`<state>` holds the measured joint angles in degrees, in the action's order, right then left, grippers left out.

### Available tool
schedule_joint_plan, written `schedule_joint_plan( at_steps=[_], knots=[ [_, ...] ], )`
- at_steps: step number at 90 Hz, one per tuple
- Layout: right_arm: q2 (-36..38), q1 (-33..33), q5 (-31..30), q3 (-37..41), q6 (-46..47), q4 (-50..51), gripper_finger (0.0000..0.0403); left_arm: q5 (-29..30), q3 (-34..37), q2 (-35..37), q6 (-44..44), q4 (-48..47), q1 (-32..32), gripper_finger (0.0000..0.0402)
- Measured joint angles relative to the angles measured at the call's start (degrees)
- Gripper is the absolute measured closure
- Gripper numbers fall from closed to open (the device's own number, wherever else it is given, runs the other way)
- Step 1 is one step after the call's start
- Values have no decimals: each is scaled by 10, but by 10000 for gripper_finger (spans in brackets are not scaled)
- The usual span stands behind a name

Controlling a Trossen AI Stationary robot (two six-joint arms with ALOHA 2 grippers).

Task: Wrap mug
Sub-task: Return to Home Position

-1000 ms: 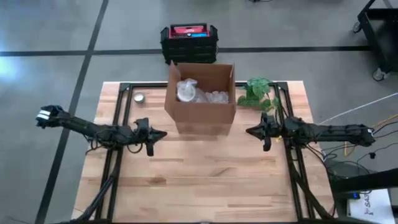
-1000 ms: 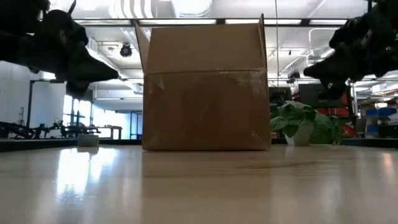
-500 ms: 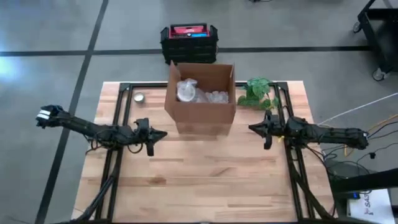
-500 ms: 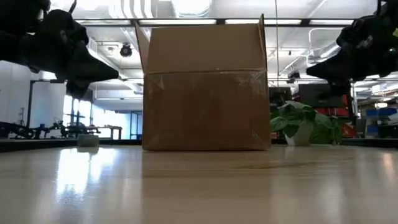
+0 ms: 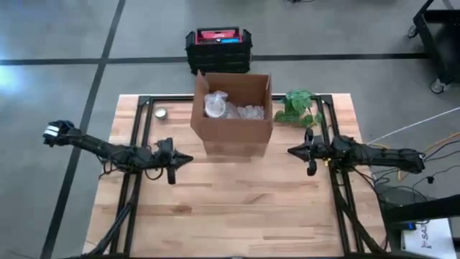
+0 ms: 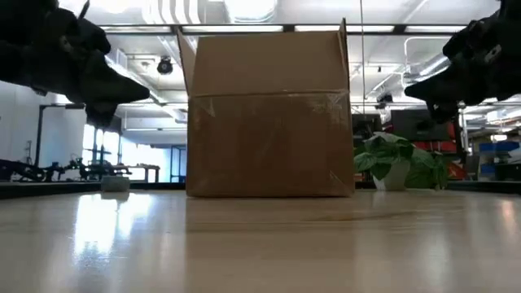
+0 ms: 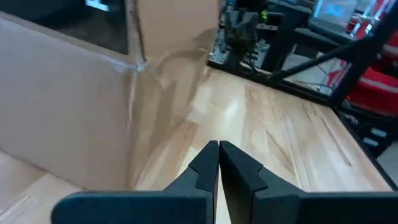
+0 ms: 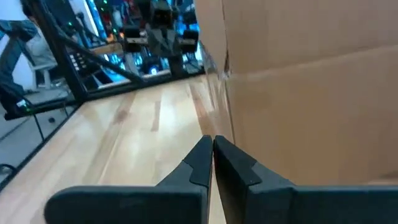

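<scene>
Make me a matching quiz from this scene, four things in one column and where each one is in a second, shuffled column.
Things:
1. wrapped mug
2. crate
3. left tool
4. right tool

Places:
A. on the floor beyond the table
B. inside the box
C. over the table, right of the box
D. over the table, left of the box

Pairs: 1-B, 2-A, 3-D, 4-C

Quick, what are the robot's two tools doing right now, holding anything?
Left tool: closed, holding nothing, off to one side of the cardboard box.
Right tool: closed, holding nothing, on the box's other side.
</scene>
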<state>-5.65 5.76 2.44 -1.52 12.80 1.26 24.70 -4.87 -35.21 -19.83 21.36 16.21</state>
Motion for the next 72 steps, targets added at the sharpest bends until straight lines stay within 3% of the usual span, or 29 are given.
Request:
schedule_joint_plan(
  at_steps=[7, 18, 33, 50, 72],
  knots=[
    [-10, 0, 0, 0, 11, 0, 403, -24, 8, 16, 32, 1, 4, 402],
    [-20, 0, 0, 0, 7, 0, 403, -150, 26, 72, 80, 12, -11, 402],
    [-24, 0, 0, 0, 6, -1, 403, -161, 42, 166, 102, -45, -42, 402],
    [-25, 0, 0, 1, 5, -2, 403, -226, 43, 256, 144, -76, -78, 402],
    [-28, 0, 0, 1, 5, -2, 403, -228, 43, 353, 155, -148, -122, 402]
  ],
)
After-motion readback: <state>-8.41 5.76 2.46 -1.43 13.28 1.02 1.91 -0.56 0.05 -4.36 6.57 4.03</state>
